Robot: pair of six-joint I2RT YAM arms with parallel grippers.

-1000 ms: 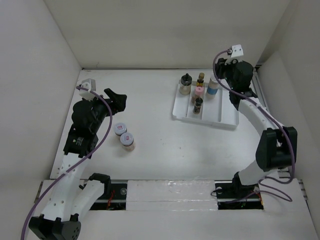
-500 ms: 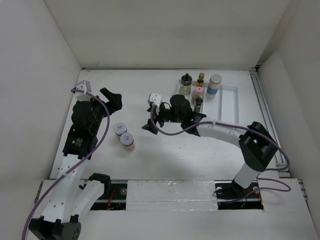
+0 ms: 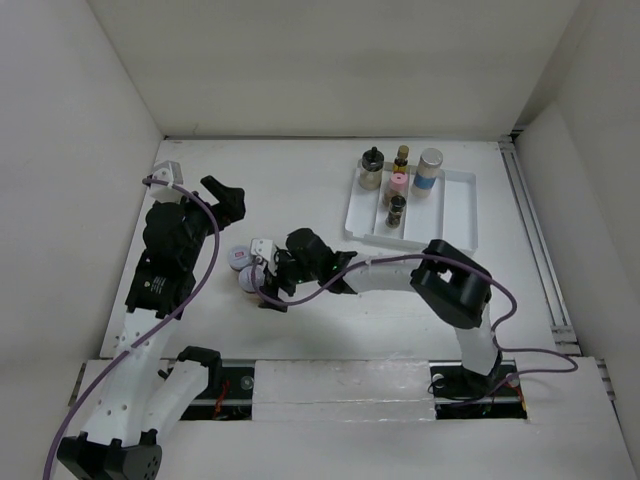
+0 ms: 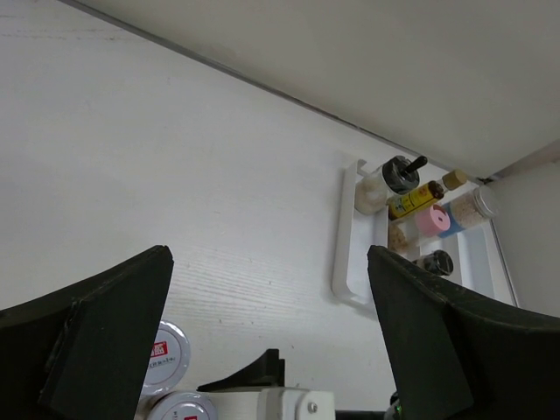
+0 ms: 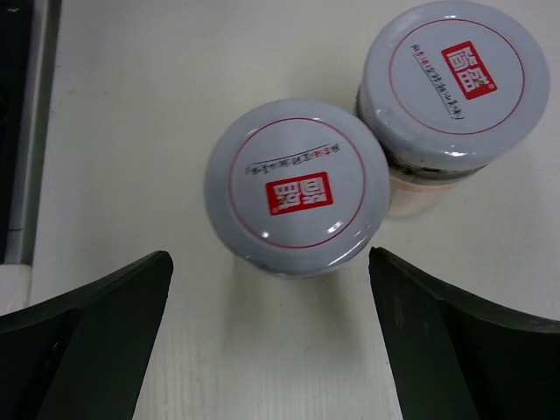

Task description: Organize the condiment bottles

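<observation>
On the tabletop [image 3: 300,190] we saw the white tray [image 3: 455,215] at the far right, holding five condiment bottles [image 3: 398,185]. Our left gripper [image 4: 269,262] hung wide open and empty. Our right gripper [image 5: 269,262], fingers spread wide and holding nothing, hovered at two white-lidded jars [image 5: 297,186] standing side by side at the left.

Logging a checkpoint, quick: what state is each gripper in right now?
Left gripper: open, holding nothing.
Right gripper: open above a red-marked jar, holding nothing.
</observation>
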